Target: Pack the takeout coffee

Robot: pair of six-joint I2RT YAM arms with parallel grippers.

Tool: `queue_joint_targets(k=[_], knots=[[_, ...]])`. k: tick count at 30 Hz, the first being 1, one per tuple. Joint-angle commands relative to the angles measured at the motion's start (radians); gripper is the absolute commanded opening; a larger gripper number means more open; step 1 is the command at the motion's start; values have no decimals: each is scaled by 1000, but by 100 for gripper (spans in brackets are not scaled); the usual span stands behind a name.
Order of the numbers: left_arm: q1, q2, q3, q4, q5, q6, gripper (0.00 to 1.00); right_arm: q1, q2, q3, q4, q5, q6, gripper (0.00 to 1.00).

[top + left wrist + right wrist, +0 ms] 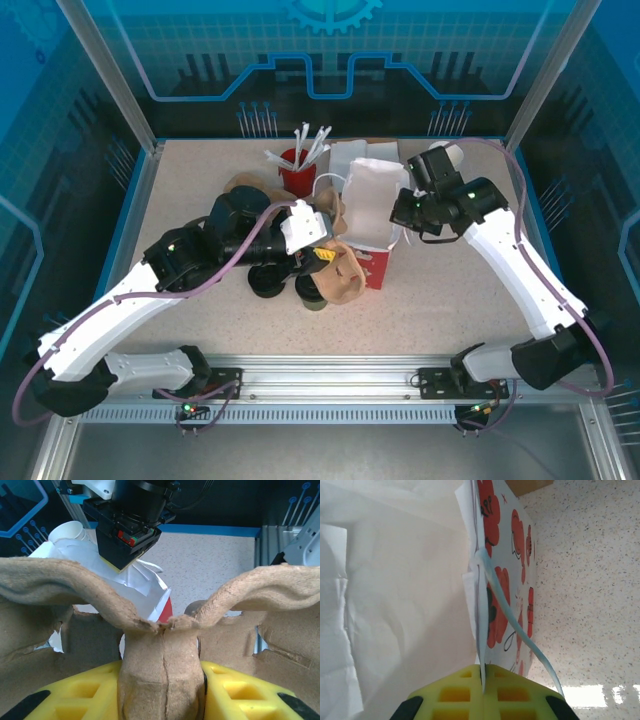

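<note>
My left gripper (162, 680) grips the middle post of a brown pulp cup carrier (260, 587), and holds it just left of the red-and-white paper bag (368, 215). The carrier (345, 272) rests against the bag's near corner. At the bag's right, my right gripper (481, 672) is shut on the thin edge of the rim, and the bag's white inside (405, 605) gapes to its left. A pale blue handle (520, 635) loops past the fingers. A dark round thing (312, 292) pokes out under the carrier; I cannot tell whether it is the takeout coffee.
A red cup of straws (297, 172) stands at the back, with white paper (358, 153) beside it. A low stack of black lids (265, 283) lies near the left forearm. More brown pulp (240, 187) shows behind the left arm. The right of the table (450, 290) is bare but for white cups at the back.
</note>
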Motion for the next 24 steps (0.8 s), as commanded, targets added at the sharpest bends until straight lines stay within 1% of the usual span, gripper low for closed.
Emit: queue_joint_targets(k=[1, 9, 17, 24], knots=[[-4, 5, 47, -16, 87, -24, 39, -9, -51, 6, -65, -44, -60, 0], [-5, 43, 94, -25, 138, -28, 40, -3, -136, -30, -106, -93, -99, 0], [-12, 130, 200, -96, 171, -35, 40, 17, -206, -61, -146, -116, -114, 0], [-14, 175, 251, -128, 182, -27, 41, 27, -242, -123, -125, -153, -128, 0]])
